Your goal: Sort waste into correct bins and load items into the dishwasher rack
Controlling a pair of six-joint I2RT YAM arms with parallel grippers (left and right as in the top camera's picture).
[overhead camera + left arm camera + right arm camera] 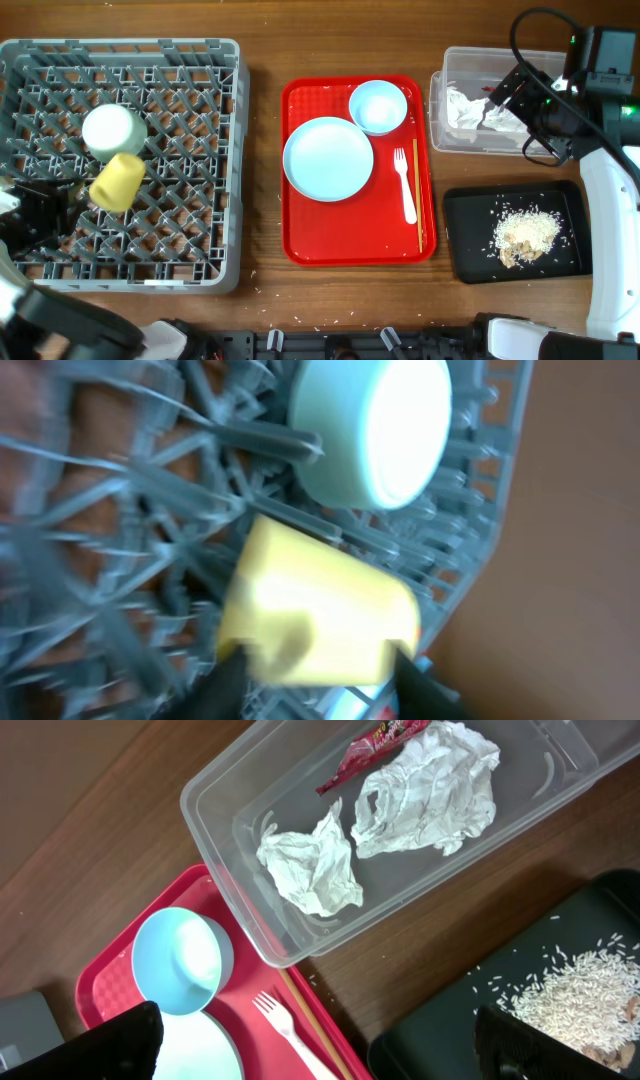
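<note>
Rack loading under way: yellow cup (118, 181) rests among dishwasher rack (200, 60) pegs beside green bowl (112, 130), left gripper (320, 682) flanking it (gripping or freed, unclear); right gripper (318, 1050) gapes empty, blue plate (328, 158) likely next.

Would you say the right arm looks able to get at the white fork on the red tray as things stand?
Probably yes: the right gripper is open above the clear tub, and the white fork lies uncovered on the red tray next to it; only the chopsticks lie close alongside.
</note>
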